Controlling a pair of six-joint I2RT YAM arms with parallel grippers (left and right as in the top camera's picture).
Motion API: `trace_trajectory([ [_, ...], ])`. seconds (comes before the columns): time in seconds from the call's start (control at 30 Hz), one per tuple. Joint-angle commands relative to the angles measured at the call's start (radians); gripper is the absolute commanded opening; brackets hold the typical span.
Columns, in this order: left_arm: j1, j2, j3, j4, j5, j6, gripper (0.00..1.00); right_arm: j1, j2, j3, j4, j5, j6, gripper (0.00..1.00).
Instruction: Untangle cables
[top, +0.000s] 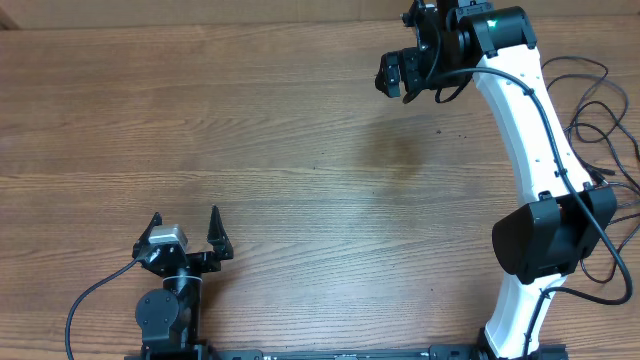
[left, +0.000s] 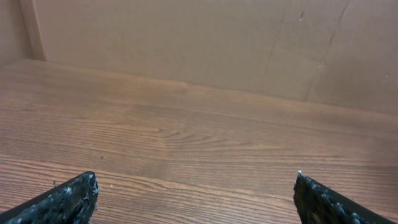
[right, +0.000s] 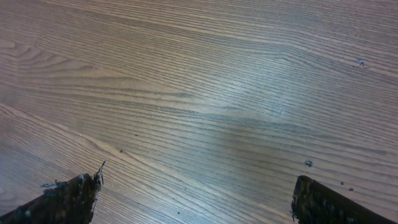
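Thin black cables (top: 598, 100) lie in long loose loops at the table's right edge, beyond the white right arm; part of them runs behind the arm and out of frame. No cable shows in either wrist view. My right gripper (top: 393, 77) is open and empty above bare wood at the far middle-right, well left of the cables; in its wrist view (right: 199, 177) only wood lies between the fingers. My left gripper (top: 185, 225) is open and empty near the front left, far from the cables; its wrist view (left: 196, 176) shows bare wood.
The wooden table (top: 300, 150) fills the view. A cardboard-coloured wall (left: 205, 43) stands along the far edge. The white right arm (top: 530, 130) with its black elbow (top: 550, 235) stands at the right. A thick black wire (top: 90, 300) curves from the left base.
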Motion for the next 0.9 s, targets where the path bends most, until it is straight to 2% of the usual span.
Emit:
trace_trajectory([
  [0.0,-0.002,-0.013,-0.003,0.000,0.011,0.008,1.00,-0.002,0.007,0.024,0.005,-0.005,0.004,1.00],
  [0.67,-0.002,-0.013,-0.003,0.000,0.011,0.008,1.00,-0.003,0.014,0.024,0.005,-0.004,0.004,1.00],
  [0.87,-0.002,-0.013,-0.003,0.000,0.011,0.008,1.00,-0.002,0.011,0.024,0.003,0.075,0.005,1.00],
])
